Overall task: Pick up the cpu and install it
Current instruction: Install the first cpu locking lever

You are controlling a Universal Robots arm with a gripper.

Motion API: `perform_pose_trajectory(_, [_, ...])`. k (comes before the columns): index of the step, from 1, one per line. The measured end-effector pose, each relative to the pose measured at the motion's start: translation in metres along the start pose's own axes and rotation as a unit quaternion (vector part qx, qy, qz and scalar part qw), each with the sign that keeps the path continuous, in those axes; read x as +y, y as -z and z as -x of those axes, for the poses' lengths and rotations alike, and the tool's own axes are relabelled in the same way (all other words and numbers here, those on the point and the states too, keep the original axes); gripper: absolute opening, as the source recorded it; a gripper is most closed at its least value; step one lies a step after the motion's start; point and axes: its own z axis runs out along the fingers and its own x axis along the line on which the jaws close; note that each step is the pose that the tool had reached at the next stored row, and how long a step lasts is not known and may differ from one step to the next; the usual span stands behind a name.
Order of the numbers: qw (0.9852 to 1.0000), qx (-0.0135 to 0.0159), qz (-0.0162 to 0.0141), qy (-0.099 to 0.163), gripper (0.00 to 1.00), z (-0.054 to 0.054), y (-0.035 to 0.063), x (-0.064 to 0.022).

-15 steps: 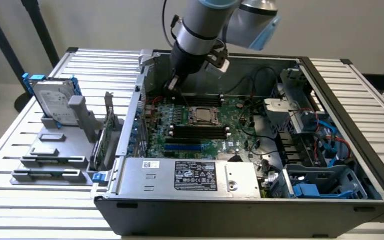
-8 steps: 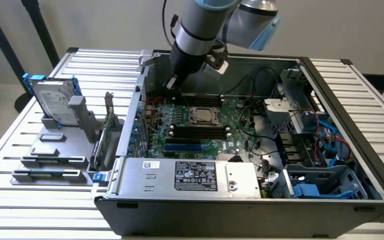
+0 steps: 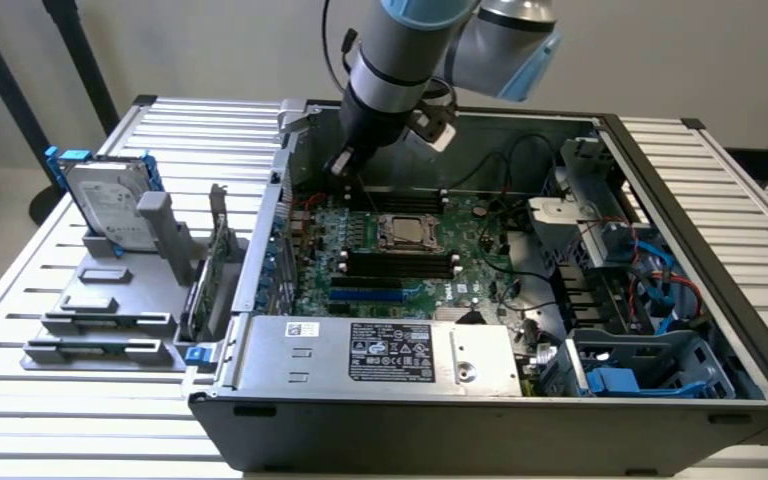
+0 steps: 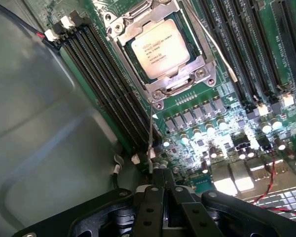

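The cpu (image 4: pixel 160 49), a small square chip with a dull silver top and printed text, lies seated inside the metal-rimmed socket frame (image 4: pixel 180 81) on the green motherboard. In the exterior view the cpu (image 3: pixel 407 232) sits mid-board inside the open computer case. My gripper (image 3: pixel 343 163) hangs over the far edge of the board, behind the socket and apart from it. In the wrist view the gripper (image 4: pixel 161 174) has its black fingers (image 4: pixel 153 197) pressed together with nothing between them.
Black memory slots (image 4: pixel 113 84) flank the socket on both sides. A silver hard drive with blue rails (image 3: pixel 104 205) stands on a grey fixture (image 3: pixel 97 320) at the exterior view's left. The power supply (image 3: pixel 371 350) and case walls (image 3: pixel 271 230) bound the board; cables (image 3: pixel 651 270) fill the exterior view's right.
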Motion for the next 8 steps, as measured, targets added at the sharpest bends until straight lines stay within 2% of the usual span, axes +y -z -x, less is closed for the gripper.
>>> perform_pose_trajectory(2, [1.0, 0.0045, -0.0002, -0.005, 0.11, 0.0, -0.0001, 0.0001])
perform_pose_trajectory(4, [0.9999, 0.0072, 0.0008, -0.009, 0.11, 0.0, -0.0001, 0.0001])
perform_pose_trajectory(6, [0.9999, 0.0097, 0.0038, -0.01, 0.11, 0.0, -0.0001, 0.0001])
perform_pose_trajectory(8, [0.9998, 0.0131, 0.0086, -0.011, 0.11, 0.0, -0.0002, 0.0002])
